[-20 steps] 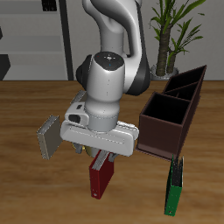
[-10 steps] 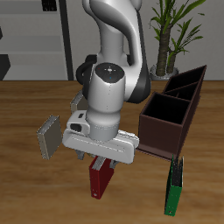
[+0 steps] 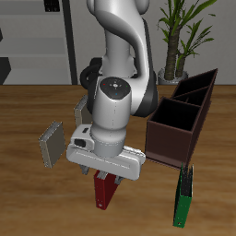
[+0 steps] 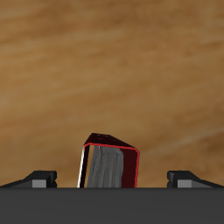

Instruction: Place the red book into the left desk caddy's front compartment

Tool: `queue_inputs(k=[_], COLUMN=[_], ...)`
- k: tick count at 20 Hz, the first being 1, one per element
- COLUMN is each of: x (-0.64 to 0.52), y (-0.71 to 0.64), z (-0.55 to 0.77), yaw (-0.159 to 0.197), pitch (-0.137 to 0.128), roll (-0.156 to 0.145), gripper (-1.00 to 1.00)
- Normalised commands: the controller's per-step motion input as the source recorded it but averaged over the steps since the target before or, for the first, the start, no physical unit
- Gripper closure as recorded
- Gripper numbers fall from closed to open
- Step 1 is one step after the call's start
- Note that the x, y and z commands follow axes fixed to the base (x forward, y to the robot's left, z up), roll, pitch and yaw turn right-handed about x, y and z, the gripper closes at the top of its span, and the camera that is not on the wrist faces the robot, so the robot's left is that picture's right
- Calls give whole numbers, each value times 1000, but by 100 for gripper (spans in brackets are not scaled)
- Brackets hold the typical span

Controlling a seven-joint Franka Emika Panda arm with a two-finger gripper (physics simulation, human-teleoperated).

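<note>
The red book point(image 3: 105, 192) stands upright on the wooden table near its front edge, directly under my hand. It also shows in the wrist view point(image 4: 109, 164), top edge up, with pale pages. My gripper point(image 3: 105, 175) is open and low over the book. In the wrist view the gripper point(image 4: 112, 179) has one fingertip point(image 4: 39, 179) on each side of the book, both well apart from it. The left desk caddy point(image 3: 181, 138) is a dark brown box with compartments in a row. Its front compartment is the one nearest the table's front edge.
A green book point(image 3: 185, 198) stands on the table just in front of the caddy. A grey book point(image 3: 52, 145) stands tilted on the other side of my arm. A potted plant point(image 3: 182, 37) stands behind the caddy.
My arm has come down, bringing the open gripper lower over the red book. The book and the other things have not moved.
</note>
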Motion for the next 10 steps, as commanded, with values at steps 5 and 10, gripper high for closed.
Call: queue_inputs(k=[5,10], x=[43,6], y=[70,52], z=[-128,-28], yaw=[-16,-6], pitch=[17,5], roll=[8,8], gripper=[100,100])
